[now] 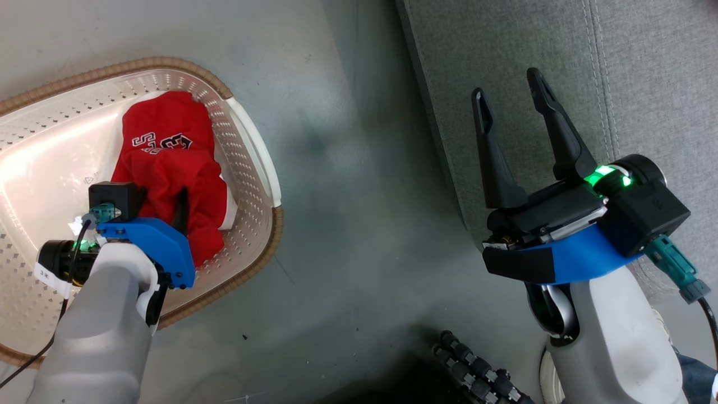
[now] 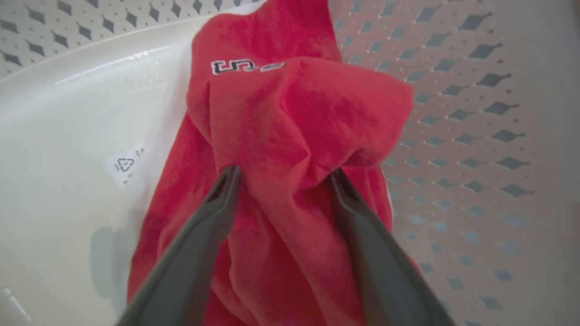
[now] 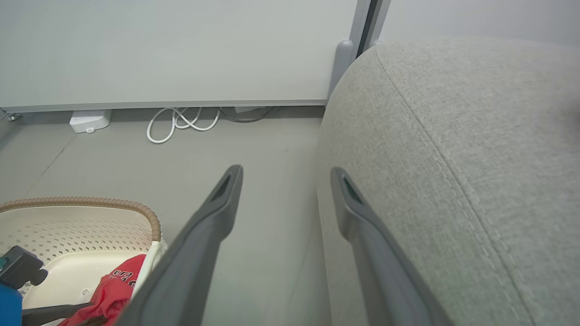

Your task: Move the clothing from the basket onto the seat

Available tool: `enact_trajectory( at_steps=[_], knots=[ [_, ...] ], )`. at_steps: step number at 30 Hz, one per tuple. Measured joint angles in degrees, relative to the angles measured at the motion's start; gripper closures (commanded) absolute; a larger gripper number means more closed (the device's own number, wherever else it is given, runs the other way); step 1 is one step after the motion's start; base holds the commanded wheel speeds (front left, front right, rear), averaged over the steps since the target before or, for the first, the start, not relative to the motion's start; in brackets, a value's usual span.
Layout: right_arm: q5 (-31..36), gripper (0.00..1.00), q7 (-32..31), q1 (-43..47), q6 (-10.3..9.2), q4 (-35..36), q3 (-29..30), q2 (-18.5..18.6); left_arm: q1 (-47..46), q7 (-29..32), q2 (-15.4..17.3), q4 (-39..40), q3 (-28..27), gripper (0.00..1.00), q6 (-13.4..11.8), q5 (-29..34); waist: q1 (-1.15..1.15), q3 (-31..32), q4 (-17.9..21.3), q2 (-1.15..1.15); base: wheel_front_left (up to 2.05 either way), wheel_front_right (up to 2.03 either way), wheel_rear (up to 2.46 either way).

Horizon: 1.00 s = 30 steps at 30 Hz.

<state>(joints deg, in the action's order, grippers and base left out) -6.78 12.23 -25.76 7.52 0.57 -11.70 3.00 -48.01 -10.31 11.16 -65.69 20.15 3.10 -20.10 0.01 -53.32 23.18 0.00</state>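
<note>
The clothing (image 1: 168,146) is a crumpled bright red garment with black-and-white lettering, lying against the right wall of the basket (image 1: 268,235). My left gripper (image 1: 164,195) reaches down into the basket. In the left wrist view its jaws (image 2: 284,175) stand open, and the two fingers straddle a raised fold of the red clothing (image 2: 290,117). My right gripper (image 1: 506,84) hovers open and empty over the left edge of the grey seat (image 1: 505,33). The right wrist view shows this gripper (image 3: 285,173) with the seat (image 3: 453,158) on its right, and the basket (image 3: 90,226) with the clothing (image 3: 115,285) at lower left.
Bare grey floor (image 1: 348,196) separates basket and seat. A black ribbed hose (image 1: 477,376) lies by my base. Along the wall lie a coiled white cable (image 3: 181,122) and a small white box (image 3: 89,121). A label (image 2: 127,165) sits on the basket bottom.
</note>
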Motion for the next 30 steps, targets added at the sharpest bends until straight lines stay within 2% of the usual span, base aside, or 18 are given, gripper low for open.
enact_trajectory(
  at_steps=[1, 2, 3, 20, 30],
  knots=[
    [0.0, 0.0, 0.1, -0.1, 0.0, -0.1, -0.1, 0.0, -0.2, 0.2, 0.0, -0.5, 0.0, 0.03, 0.0, 0.0, 0.0, 0.0, 0.0, 0.0, 0.0, 0.0, 0.0],
    [0.0, 0.0, 0.1, -0.1, 0.0, -0.2, -0.1, 0.0, -0.4, 0.2, -0.1, -0.9, 0.0, 0.85, 0.0, -0.1, 0.0, 0.0, -0.1, 0.0, 0.0, 0.0, 0.0],
    [0.0, 0.0, 0.2, -0.1, 0.0, -0.3, -0.1, 0.0, -0.5, 0.3, -0.2, -1.3, 0.0, 1.0, 0.0, -0.2, 0.0, 0.0, -0.1, 0.0, 0.0, 0.0, 0.0],
    [0.4, 0.0, 0.0, -0.9, -0.01, -1.2, -0.4, 0.0, -2.4, -0.3, -2.2, -5.1, 1.0, 1.0, 2.1, -1.8, -0.01, 1.2, -1.7, 0.0, 0.0, 0.0, 0.0],
    [2.9, 0.0, -1.2, -0.9, -0.01, -3.6, -0.5, -0.1, -1.4, -2.6, -5.4, -5.8, 1.2, 1.0, 3.1, -3.7, -0.01, 7.0, -4.3, 0.0, 0.0, 0.0, 0.0]
  ],
)
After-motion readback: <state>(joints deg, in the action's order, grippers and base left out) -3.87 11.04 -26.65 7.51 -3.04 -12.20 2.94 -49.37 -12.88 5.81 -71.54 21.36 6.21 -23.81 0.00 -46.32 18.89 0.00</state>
